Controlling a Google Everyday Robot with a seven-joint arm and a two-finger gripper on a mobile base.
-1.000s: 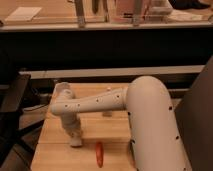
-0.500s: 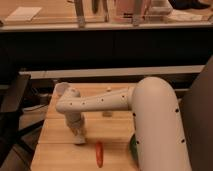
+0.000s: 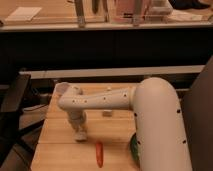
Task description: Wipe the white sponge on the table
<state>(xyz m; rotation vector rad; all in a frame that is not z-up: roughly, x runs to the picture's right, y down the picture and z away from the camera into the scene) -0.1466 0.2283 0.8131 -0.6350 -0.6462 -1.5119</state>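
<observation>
My gripper (image 3: 79,129) hangs down from the white arm (image 3: 107,100) over the left part of the wooden table (image 3: 55,145). Its tip is right at the table's surface. A small white lump (image 3: 80,136) directly beneath it looks like the white sponge, pressed between the gripper and the table. Most of the sponge is hidden by the gripper.
A red-orange elongated object (image 3: 99,153) lies on the table just right of and in front of the gripper. A green object (image 3: 133,147) peeks out by the arm's base. A small white item (image 3: 106,114) lies farther back. A dark chair (image 3: 12,107) stands to the left.
The gripper has slid a little to the right along the table, with the white lump under it. The red-orange object has not moved.
</observation>
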